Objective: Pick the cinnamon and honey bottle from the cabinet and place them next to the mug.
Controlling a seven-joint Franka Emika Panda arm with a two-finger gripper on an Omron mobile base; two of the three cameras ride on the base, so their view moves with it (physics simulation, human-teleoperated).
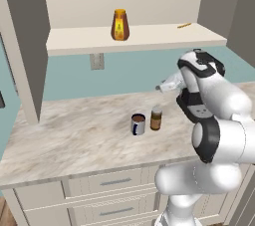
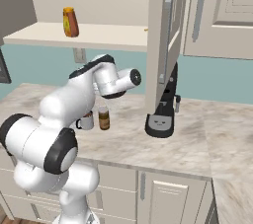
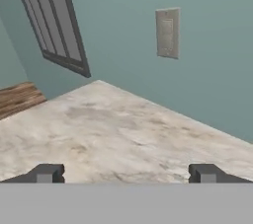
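Note:
The amber honey bottle (image 1: pixel 120 25) (image 2: pixel 70 21) stands upright on the pale shelf of the open cabinet (image 1: pixel 159 37). Down on the marble counter, the small brown cinnamon jar (image 1: pixel 156 119) (image 2: pixel 104 118) stands just right of the blue-grey mug (image 1: pixel 138 124) (image 2: pixel 87 120), close beside it. My gripper (image 3: pixel 126 174) is open with nothing between its fingertips (image 3: pixel 47 173). It hangs over the counter to the right of the jar and faces the teal back wall. My hand (image 1: pixel 168 83) sits above and right of the jar, well below the shelf.
A black coffee machine (image 2: pixel 162 114) stands on the counter to the right, under the open cabinet door (image 2: pixel 165 35). A wall outlet (image 3: pixel 167 32) (image 1: pixel 96 61) sits below the shelf. A small yellow stick (image 1: pixel 184 25) lies on the shelf's right end. Drawers (image 1: pixel 115 182) run beneath the counter.

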